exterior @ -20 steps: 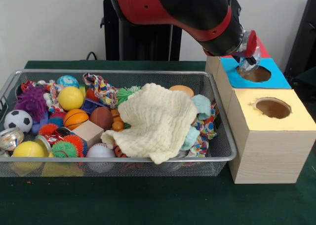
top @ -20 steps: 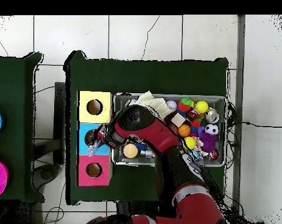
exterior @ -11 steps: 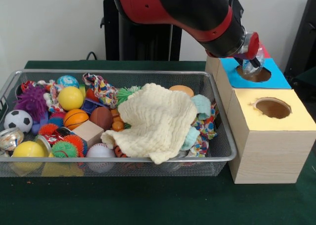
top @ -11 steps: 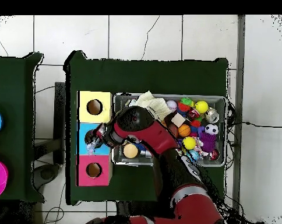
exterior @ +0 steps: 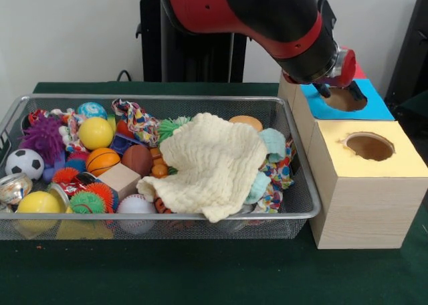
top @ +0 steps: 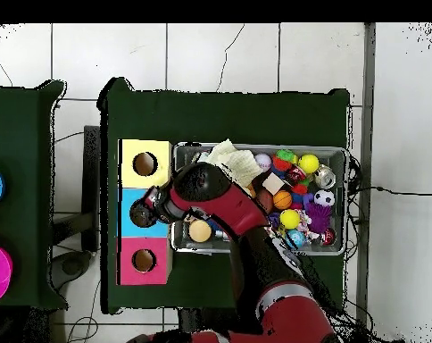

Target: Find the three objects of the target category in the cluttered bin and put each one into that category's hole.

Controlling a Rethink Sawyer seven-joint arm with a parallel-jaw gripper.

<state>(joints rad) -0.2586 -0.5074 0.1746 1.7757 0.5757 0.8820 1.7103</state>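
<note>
The hand (exterior: 332, 89) sits right over the hole in the blue box (exterior: 374, 104), its tips down at the opening; it is wide open and holding nothing. Just beside stands the yellow box (exterior: 374, 184), hole bare, with the red box (top: 145, 261) on the blue one's other side. Across in the wire bin (exterior: 294, 211) on the green desk (exterior: 200, 271), a cream cloth (exterior: 210, 164) lies draped over the jumble of balls (exterior: 95, 132) and rope toys (exterior: 137, 120).
</note>
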